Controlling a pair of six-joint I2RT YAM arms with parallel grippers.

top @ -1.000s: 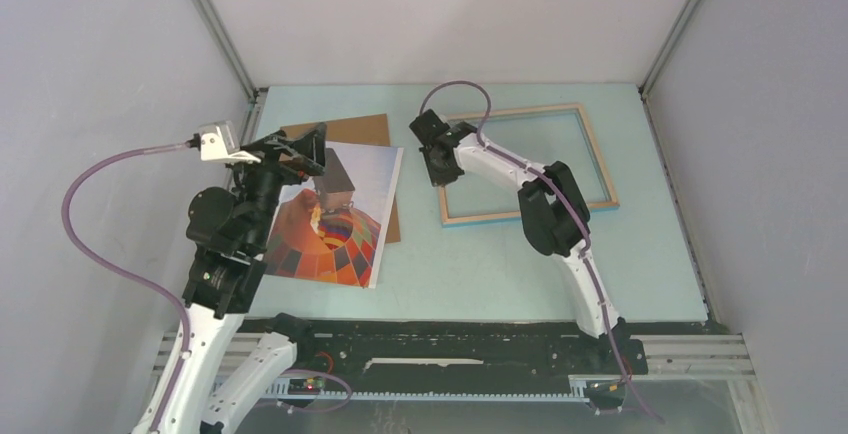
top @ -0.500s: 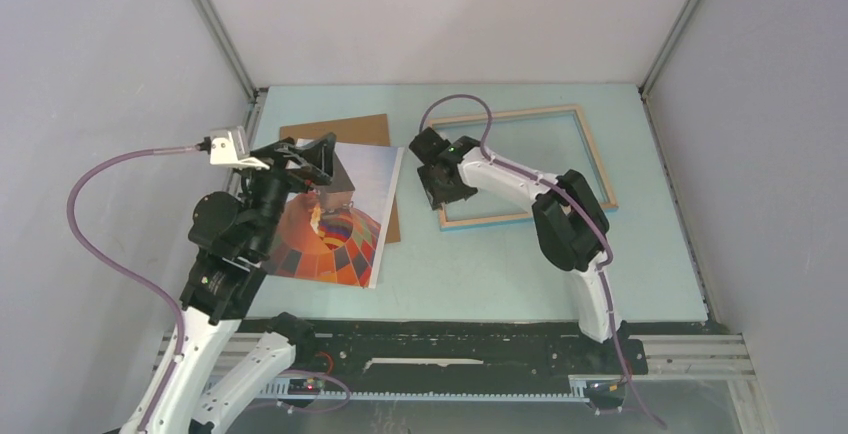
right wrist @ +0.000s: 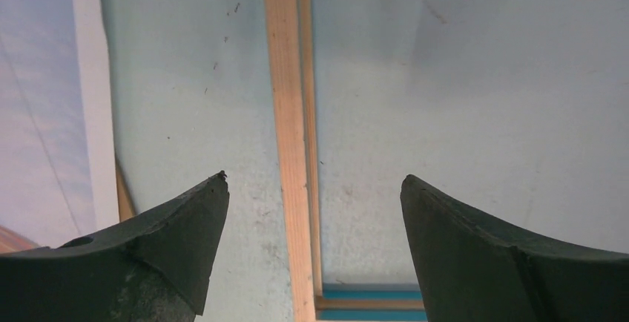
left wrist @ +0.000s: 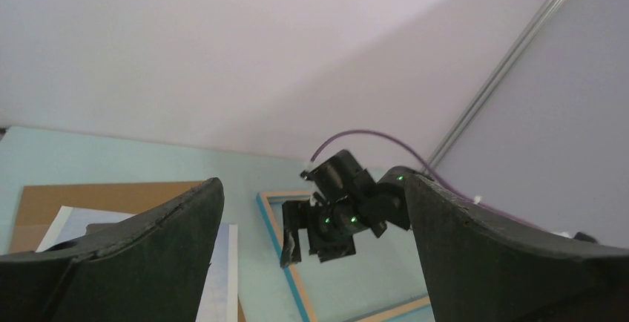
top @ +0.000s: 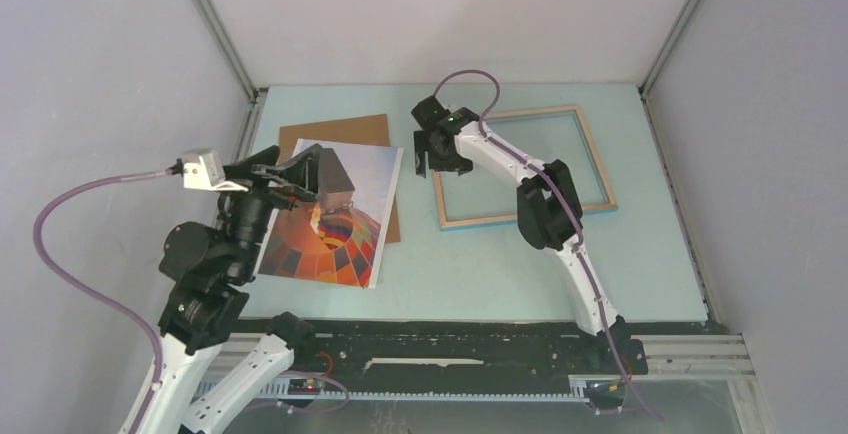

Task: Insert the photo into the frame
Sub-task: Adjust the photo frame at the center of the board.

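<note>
The photo [top: 330,224], a hot-air balloon print with a white border, lies flat at the left of the table, partly on a brown board. The frame [top: 510,216] lies wood side up to its right, with a blue edge showing. My right gripper [top: 435,161] hovers open over the frame's left bar; in the right wrist view that bar [right wrist: 285,114] runs between the spread fingertips of the gripper [right wrist: 313,179], untouched. My left gripper [top: 305,172] hangs open above the photo's far end, holding nothing. In the left wrist view, the gripper [left wrist: 311,181] looks toward the frame [left wrist: 285,263].
The brown backing board [top: 335,132] sticks out from under the photo at the back left. Grey walls close in the pale blue table [top: 480,274] on three sides. The black rail with the arm bases [top: 450,349] runs along the near edge.
My right gripper has gone from shut to open and moved back along the frame's left bar. The left arm has drawn back toward the near left, still open.
</note>
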